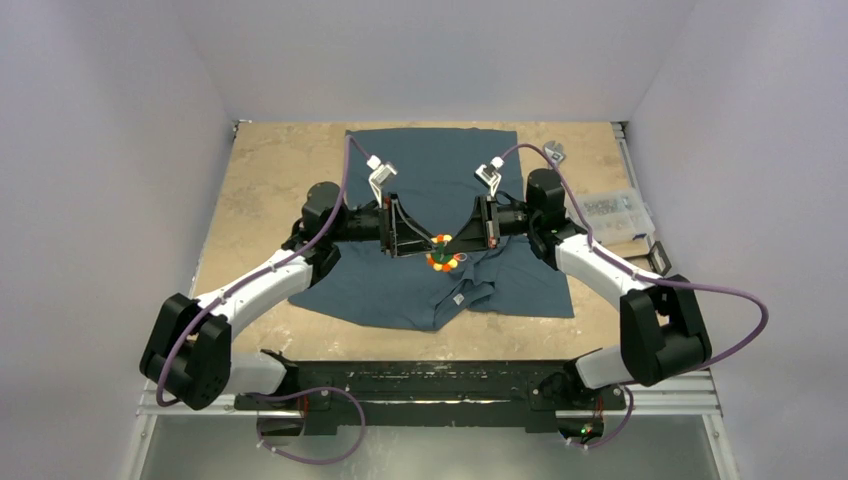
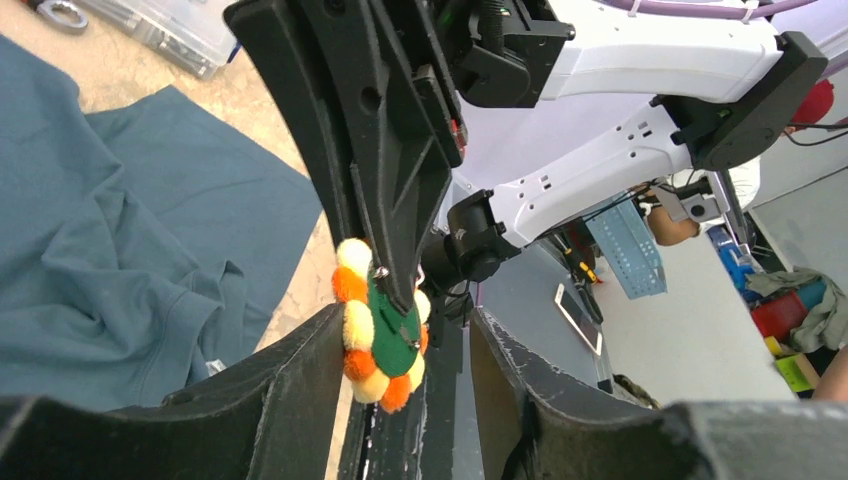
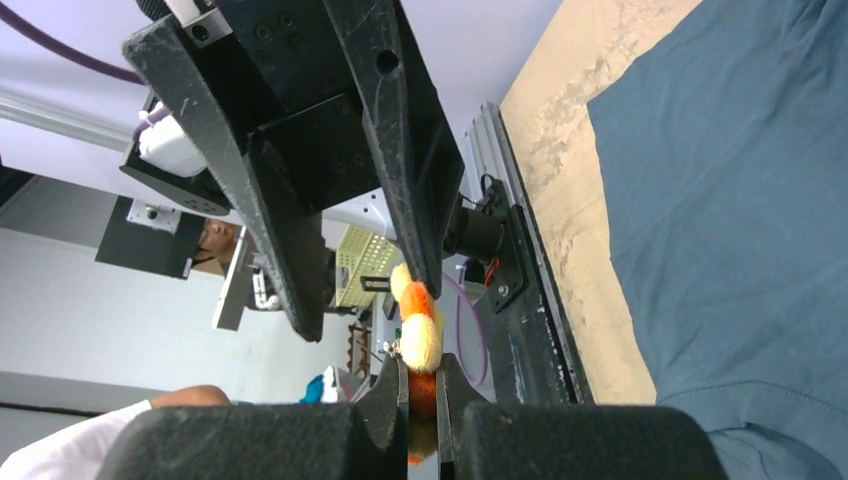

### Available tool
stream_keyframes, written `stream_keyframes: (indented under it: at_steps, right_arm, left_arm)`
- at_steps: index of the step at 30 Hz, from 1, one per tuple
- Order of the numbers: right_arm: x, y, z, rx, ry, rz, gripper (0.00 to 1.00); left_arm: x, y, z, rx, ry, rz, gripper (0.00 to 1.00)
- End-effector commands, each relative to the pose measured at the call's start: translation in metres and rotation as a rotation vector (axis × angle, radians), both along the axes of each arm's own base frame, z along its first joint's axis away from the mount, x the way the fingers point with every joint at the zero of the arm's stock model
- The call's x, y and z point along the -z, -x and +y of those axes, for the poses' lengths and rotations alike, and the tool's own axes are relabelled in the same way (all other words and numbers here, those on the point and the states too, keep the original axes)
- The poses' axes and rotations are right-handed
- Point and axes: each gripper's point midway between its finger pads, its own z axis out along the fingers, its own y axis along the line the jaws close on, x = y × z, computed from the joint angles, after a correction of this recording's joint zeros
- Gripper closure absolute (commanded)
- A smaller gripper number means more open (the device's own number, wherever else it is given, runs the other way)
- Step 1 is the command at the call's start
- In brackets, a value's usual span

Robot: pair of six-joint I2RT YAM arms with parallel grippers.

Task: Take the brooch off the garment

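The brooch (image 1: 440, 260) is a round green-backed badge with a rim of yellow and orange pompoms. It hangs above the middle of the dark slate-blue garment (image 1: 440, 190), which lies flat on the table. My right gripper (image 3: 422, 375) is shut on the brooch (image 3: 420, 335). My left gripper (image 2: 405, 345) is open, with the brooch (image 2: 380, 330) between its jaws and resting against one finger. No fabric shows on the brooch in the wrist views. In the top view both grippers (image 1: 425, 245) (image 1: 458, 243) meet tip to tip. The garment also shows in both wrist views (image 2: 100, 250) (image 3: 740, 200).
A clear plastic parts box (image 1: 615, 212) and a small black object (image 1: 655, 258) lie at the table's right edge. A metal ring-shaped tool (image 1: 557, 153) lies at the back right. The garment's white neck tag (image 1: 457, 299) is near the front hem area.
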Motion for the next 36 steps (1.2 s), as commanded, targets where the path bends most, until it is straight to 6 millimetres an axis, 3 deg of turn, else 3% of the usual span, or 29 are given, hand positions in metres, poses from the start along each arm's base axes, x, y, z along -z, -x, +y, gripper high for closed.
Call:
stream_keyframes:
  at_steps: [1, 6, 14, 21, 32, 34, 36]
  right_arm:
    - [-0.013, 0.003, 0.001, -0.030, -0.054, -0.017, 1.00]
    - [-0.017, 0.004, 0.001, -0.047, -0.064, -0.064, 1.00]
    - [-0.015, 0.001, 0.002, -0.047, -0.038, -0.092, 1.00]
    - [-0.013, -0.003, 0.002, -0.053, -0.023, -0.105, 1.00]
    - [-0.019, -0.007, 0.003, -0.043, -0.030, -0.143, 1.00]
    - [-0.020, -0.007, 0.004, -0.045, -0.031, -0.145, 1.00]
    - [-0.021, -0.006, 0.003, -0.050, -0.032, -0.148, 1.00]
  left_arm:
    - [0.001, -0.005, 0.003, -0.006, 0.022, 0.027, 0.54]
    - [0.004, -0.013, -0.001, -0.005, 0.030, 0.069, 0.60]
    - [0.003, -0.014, -0.005, 0.030, 0.063, 0.112, 0.76]
    - [0.004, -0.012, -0.007, 0.050, 0.075, 0.131, 0.70]
    - [0.013, -0.008, -0.014, 0.081, 0.040, 0.156, 0.78]
    - [0.015, -0.007, -0.014, 0.081, 0.036, 0.164, 0.83]
    - [0.016, -0.007, -0.013, 0.076, 0.037, 0.170, 0.95]
